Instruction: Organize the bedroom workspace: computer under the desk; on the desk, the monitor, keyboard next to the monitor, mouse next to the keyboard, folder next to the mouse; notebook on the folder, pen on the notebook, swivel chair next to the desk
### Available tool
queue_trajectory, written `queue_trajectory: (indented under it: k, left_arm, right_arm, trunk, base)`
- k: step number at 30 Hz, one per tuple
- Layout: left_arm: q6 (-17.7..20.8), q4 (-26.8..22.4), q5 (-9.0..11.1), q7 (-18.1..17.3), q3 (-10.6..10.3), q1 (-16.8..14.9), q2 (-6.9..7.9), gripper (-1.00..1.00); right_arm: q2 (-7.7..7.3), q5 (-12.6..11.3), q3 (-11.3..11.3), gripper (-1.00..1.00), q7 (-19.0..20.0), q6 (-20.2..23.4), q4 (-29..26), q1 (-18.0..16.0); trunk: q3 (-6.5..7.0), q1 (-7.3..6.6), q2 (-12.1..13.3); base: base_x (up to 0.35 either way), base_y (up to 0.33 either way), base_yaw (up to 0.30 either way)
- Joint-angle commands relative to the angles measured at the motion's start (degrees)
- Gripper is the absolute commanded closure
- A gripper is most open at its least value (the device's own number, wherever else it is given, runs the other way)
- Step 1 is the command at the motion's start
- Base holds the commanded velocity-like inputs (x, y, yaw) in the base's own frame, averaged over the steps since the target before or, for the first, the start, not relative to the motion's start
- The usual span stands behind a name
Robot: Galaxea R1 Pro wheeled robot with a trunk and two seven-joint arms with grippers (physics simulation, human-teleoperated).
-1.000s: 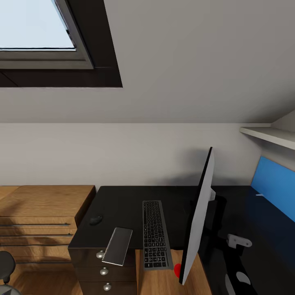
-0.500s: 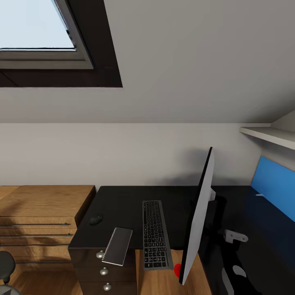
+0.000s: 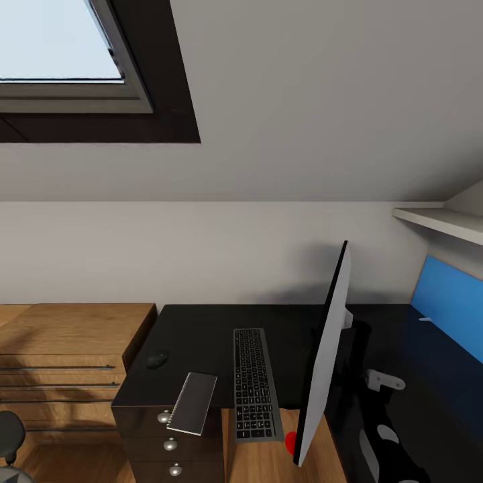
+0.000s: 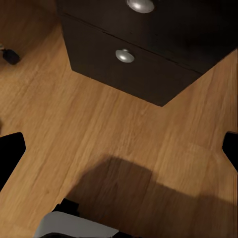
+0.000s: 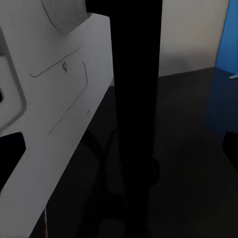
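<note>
monitor (image 3: 326,362), keyboard (image 3: 253,382), mouse (image 3: 157,360), notebook (image 3: 193,402) seen on tabletop (image 3: 201,335) | folder, pen outstanding | both pincers: aperture cannot be told

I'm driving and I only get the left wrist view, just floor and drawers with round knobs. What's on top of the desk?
Observer: The keyboard lies on the desk, with its near end hanging out past the front edge.
Operator: Is the mouse up there too?
Observer: Yes, the mouse sits near the desk's left edge, apart from the keyboard.
Operator: And the notebook?
Observer: The notebook lies at the front between the mouse and the keyboard, poking out over the drawers.
</note>
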Motion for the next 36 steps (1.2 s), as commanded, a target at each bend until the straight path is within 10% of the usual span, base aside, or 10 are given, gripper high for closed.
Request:
queue_trajectory:
  k: [1,17,36]
  left_arm:
    - [-0.24,-0.2,0.58,0.48,-0.43,-0.02,0.06,-1.0]
    - [0.01,-0.54,0.84,0.72,-0.19,0.0,0.01,-1.0]
    - [-0.03,-0.14,0.94,0.67,0.02,-0.01,0.02,-1.0]
  right_arm:
    - [0.07,0.61,-0.36,-1.0,-0.1,-0.17,0.07,-0.07]
    - [-1.39,0.54,-0.4,-1.0,-0.16,-0.26,3.03,-0.18]
    - [-2.39,0.52,-0.41,-1.0,-0.25,-0.26,3.43,-0.18]
  trunk:
    - [-0.02,0.02,-0.03]
    - [-0.02,0.02,-0.03]
    - [-3.43,4.19,-7.65]
  base:
    - [0.0,0.0,0.0]
    - [0.0,0.0,0.0]
    - [0.0,0.0,0.0]
